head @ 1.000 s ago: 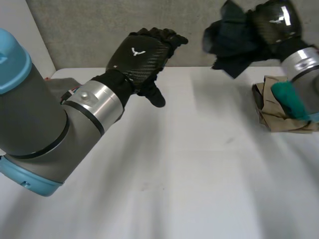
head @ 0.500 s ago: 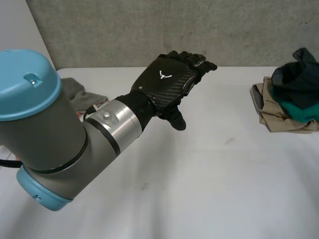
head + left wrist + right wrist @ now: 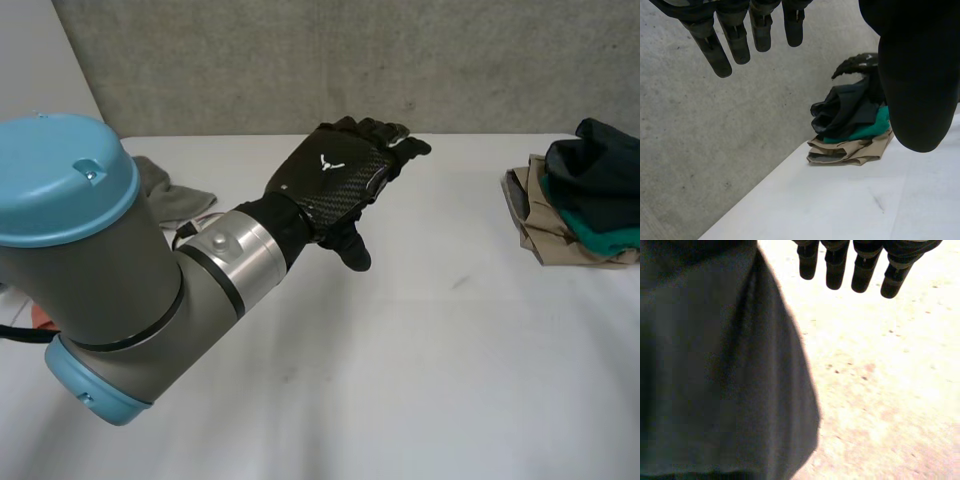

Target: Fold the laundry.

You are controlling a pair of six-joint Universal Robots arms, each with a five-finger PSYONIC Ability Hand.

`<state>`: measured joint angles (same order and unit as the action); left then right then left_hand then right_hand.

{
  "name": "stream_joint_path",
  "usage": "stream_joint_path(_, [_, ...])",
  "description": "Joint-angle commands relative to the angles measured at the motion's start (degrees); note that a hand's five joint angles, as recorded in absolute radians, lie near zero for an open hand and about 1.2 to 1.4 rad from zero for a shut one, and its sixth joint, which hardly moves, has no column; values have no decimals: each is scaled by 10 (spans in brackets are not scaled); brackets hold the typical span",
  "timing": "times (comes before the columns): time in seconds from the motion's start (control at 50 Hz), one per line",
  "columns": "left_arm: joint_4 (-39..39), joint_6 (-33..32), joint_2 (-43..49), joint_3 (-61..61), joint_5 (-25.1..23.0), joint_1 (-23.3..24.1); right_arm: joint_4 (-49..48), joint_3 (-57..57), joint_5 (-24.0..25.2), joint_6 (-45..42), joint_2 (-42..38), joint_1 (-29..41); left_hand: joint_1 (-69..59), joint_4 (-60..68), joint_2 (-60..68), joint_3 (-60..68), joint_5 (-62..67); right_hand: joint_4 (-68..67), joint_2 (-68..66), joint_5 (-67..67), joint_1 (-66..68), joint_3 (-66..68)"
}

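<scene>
Laundry pile (image 3: 575, 235) sits at the right end of the bench (image 3: 400, 360) in the head view, cut off at the frame's edge. It has 3 pieces: tan at the bottom, green between, dark on top. The left hand (image 3: 335, 180) hovers over mid-bench, fingers straight, holding nothing. A grey cloth (image 3: 165, 185) lies behind the left arm, partly hidden by it. I judge this a gap between garments. The grey cloth looks like the next piece, and the move calls for the left hand to swing round, pinch an edge and draw it onto bare bench.

In the left wrist view the fingers (image 3: 735, 40) are wide and empty, well apart from the pile. A black shape on top of the pile may be the other hand; it is too small to tell.

In the right wrist view the right hand (image 3: 835, 267) has straight, empty fingers. A dark mass beside them could be cloth or thumb; I cannot tell.
</scene>
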<state>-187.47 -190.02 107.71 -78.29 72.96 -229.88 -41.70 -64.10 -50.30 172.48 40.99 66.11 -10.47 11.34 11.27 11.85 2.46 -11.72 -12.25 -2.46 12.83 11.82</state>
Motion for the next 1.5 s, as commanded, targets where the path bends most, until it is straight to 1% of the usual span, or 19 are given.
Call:
stream_joint_path(0.02, [0, 0, -4, 1, 0, 0, 129, -95, -24, -13, 127, -9, -14, 6, 6, 0, -6, 17, 22, 25, -28, -18])
stream_joint_path(0.14, [2, 1, -6, 0, 1, 0, 260, -128, -28, -51, 201, -58, -14, 6, 6, 0, -6, 17, 22, 25, -28, -18])
stream_joint_path(0.2, [3, 1, -7, -1, 2, -1, 332, -118, -53, -89, 227, -99, -13, 4, 5, -1, -7, 17, 22, 25, -28, -18])
stream_joint_path(0.32, [1, 0, -19, 1, 5, -5, 391, -25, -244, -151, 257, -162, -13, 4, 5, -1, -7, 17, 22, 25, -28, -18])
stream_joint_path(0.4, [-3, 0, -36, 10, 31, -14, 352, 6, -317, -173, 262, -137, -14, 6, 6, 0, -6, 17, 22, 25, -28, -18])
stream_joint_path(0.54, [-7, -10, -58, 47, 147, -79, 255, -65, -288, -156, 338, -7, -14, 6, 6, 0, -6, 17, 22, 25, -28, -18])
stream_joint_path(0.62, [-10, -47, -56, 53, 182, -149, 199, -160, -225, -144, 399, 75, -13, 4, 5, -1, -7, 17, 22, 25, -28, -18])
stream_joint_path(0.7, [-11, -128, -26, 51, 180, -228, 157, -268, -134, -143, 440, 190, -8, -1, 0, -6, -12, 17, 22, 25, -28, -18])
stream_joint_path(0.78, [-18, -207, 42, 57, 178, -296, 153, -334, -95, -152, 443, 283, -8, -1, 0, -6, -12, 17, 22, 25, -28, -18])
stream_joint_path(0.86, [-48, -266, 117, 81, 167, -364, 155, -375, -94, -165, 432, 356, -11, 2, 3, -3, -9, 17, 22, 25, -28, -18])
stream_joint_path(0.96, [-68, -289, 239, 132, 103, -429, 156, -409, -95, -199, 400, 401, -28, 19, 20, 14, 8, 17, 22, 25, -28, -18])
stream_joint_path(1.02, [-71, -290, 290, 155, 49, -438, 158, -420, -109, -226, 387, 404, -51, 42, 43, 37, 31, 17, 22, 25, -28, -18])
stream_joint_path(1.08, [-76, -288, 318, 172, 25, -440, 160, -423, -128, -239, 381, 399, -96, 88, 89, 83, 77, 17, 22, 25, -28, -18])
stream_joint_path(1.16, [-95, -287, 346, 199, 26, -445, 173, -432, -146, -244, 373, 397, -315, 306, 307, 301, 295, 17, 22, 25, -28, -18])
stream_joint_path(1.18, [-103, -287, 352, 206, 27, -447, 175, -436, -149, -245, 371, 397, -485, 476, 477, 471, 465, 17, 22, 25, -28, -18])
stream_joint_path(1.22, [-113, -286, 353, 207, 29, -446, 175, -440, -150, -245, 371, 397, -671, 662, 663, 657, 651, 17, 22, 25, -28, -18])
stream_joint_path(1.32, [-159, -282, 333, 187, 57, -430, 174, -444, -156, -242, 371, 397, -695, 687, 687, 681, 675, 17, 22, 25, -28, -18])
stream_joint_path(1.4, [-179, -255, 251, 133, 77, -394, 174, -439, -176, -240, 381, 394, -695, 687, 687, 681, 675, 17, 22, 25, -28, -18])
stream_joint_path(1.5, [-180, -155, 132, 56, 76, -295, 174, -435, -209, -239, 396, 384, -695, 687, 687, 681, 675, 17, 22, 25, -28, -18])
